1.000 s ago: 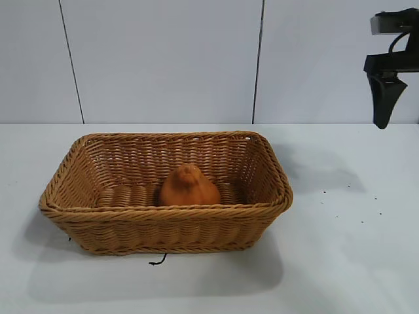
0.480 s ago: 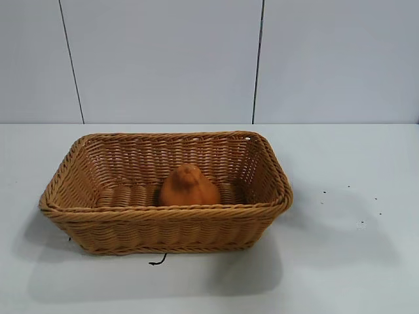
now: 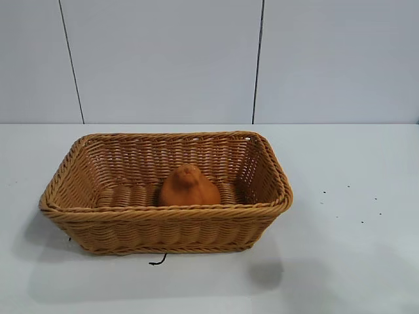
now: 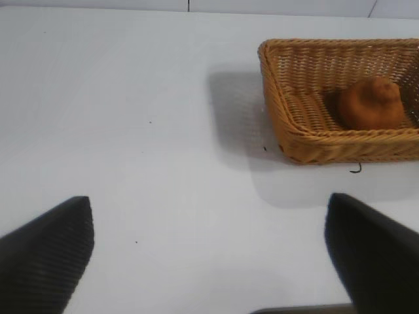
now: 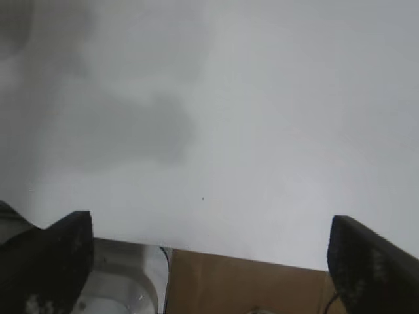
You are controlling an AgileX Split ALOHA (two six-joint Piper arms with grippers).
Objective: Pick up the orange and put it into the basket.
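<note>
1. The left gripper [image 4: 209,261] has its two dark fingers [image 4: 46,252] spread wide apart with nothing between them. It holds nothing and touches nothing, hanging over bare white table [image 4: 131,131] well apart from the basket [image 4: 294,131].
2. The right gripper [image 5: 209,261] is also spread wide and holds nothing. Its two dark fingers [image 5: 49,255] frame plain white tabletop and the table's edge; the basket does not appear in this wrist view.
3. Neither arm appears in the exterior view.
4. There is one basket [image 3: 163,229], a rectangular tan wicker one with sloping sides and a braided rim, standing on the table [image 3: 353,261].
5. There is one orange [image 3: 188,188], dull orange and lumpy with a knobby top. It sits upright on the floor of the basket, near the middle and close to the long wall nearest the exterior camera.
6. One short dark thread [image 3: 158,260] lies on the table just beside the basket's near wall.
7. A few dark specks [image 3: 348,203] dot the table beyond the basket's right end.
</note>
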